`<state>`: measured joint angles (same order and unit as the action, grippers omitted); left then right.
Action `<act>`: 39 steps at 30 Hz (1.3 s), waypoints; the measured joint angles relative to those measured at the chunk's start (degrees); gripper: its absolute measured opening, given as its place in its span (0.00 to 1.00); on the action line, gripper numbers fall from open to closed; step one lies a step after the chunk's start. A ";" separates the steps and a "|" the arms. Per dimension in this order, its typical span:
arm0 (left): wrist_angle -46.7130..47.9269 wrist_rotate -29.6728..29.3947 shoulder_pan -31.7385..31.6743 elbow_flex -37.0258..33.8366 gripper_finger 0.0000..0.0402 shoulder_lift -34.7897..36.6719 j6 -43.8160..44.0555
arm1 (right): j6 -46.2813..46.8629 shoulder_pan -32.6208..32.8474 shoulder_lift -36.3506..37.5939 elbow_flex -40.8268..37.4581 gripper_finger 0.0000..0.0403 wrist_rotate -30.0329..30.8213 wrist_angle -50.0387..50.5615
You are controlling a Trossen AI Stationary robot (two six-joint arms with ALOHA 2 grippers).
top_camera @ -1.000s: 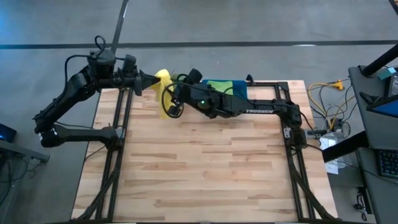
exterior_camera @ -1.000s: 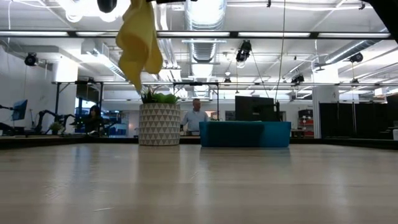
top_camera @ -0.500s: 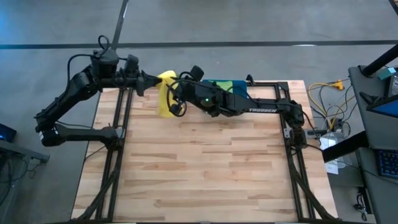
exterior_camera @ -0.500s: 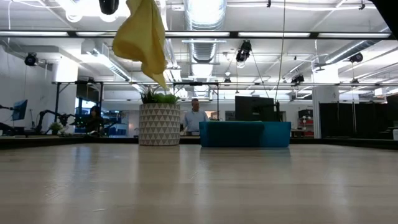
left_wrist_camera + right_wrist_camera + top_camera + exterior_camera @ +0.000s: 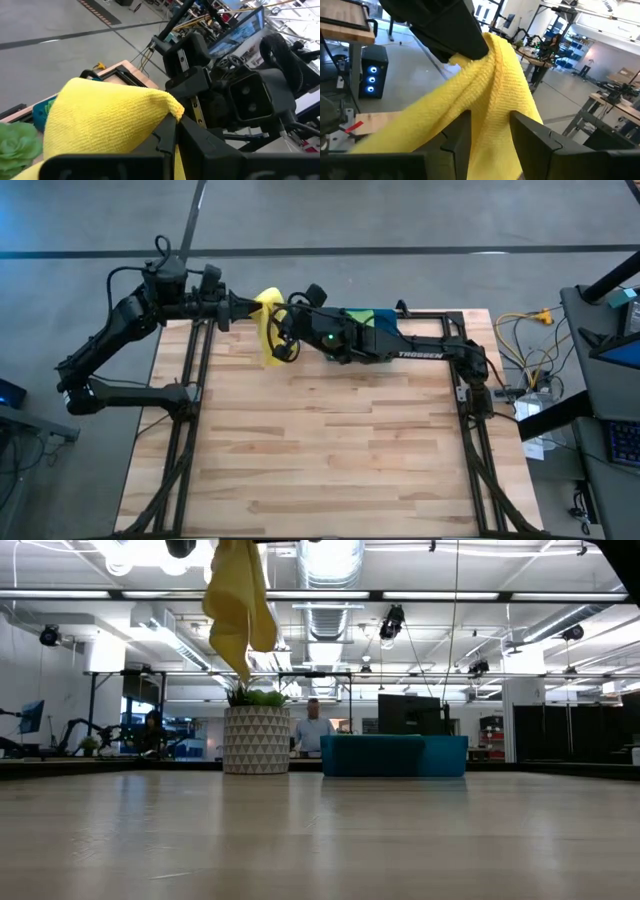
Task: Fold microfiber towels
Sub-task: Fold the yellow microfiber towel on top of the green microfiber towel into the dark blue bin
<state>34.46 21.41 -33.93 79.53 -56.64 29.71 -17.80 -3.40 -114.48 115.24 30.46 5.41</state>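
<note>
High view: Left gripper [image 5: 243, 307] raised over the far left part of the desk [image 5: 330, 470], fingers together and clamped on the top corner of the yellow towel [image 5: 266, 330]. Towel hanging from that grip, clear of the desk top, close to the far edge. Right gripper [image 5: 281, 330] reaching in from the right, just beside the hanging cloth and facing the left gripper. Teal tray with something light green [image 5: 366, 316] in it lying at the far edge under the right arm.

Low view: Yellow towel [image 5: 238, 600] suspended in the air at upper left, lower tip well above the desk surface [image 5: 320, 840]. Grippers out of frame above. Beyond the far edge: a patterned plant pot [image 5: 256, 739], a teal-blue tray [image 5: 394, 755], and a person [image 5: 315, 727] standing in the room behind.

Left wrist view: Yellow towel [image 5: 105, 120] pinched at its corner between the two dark fingers [image 5: 167, 142], cloth draped over them. Right arm's wrist housing [image 5: 235, 95] directly opposite, close by.

Right wrist view: Fingers [image 5: 535, 137] standing apart with a fold of the yellow towel [image 5: 485, 105] running down between them; whether the pads press the cloth, cannot tell. Left gripper's dark tip [image 5: 450, 35] holding the towel's top corner just beyond.
</note>
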 joint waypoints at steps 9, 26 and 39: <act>-1.87 0.98 -0.02 0.00 0.00 -0.07 1.51 | 3.14 -0.52 -0.02 -0.82 0.32 -0.46 0.10; -4.67 2.64 0.26 0.07 0.00 1.20 4.42 | 8.66 -1.92 -0.02 -2.72 0.30 3.19 3.53; -5.55 3.47 0.26 0.28 0.00 1.79 4.26 | 13.76 -2.01 -0.06 -8.24 0.22 3.10 6.29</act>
<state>28.91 24.88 -33.67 79.81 -54.85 33.98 -4.04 -5.41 -114.54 107.00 33.56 11.70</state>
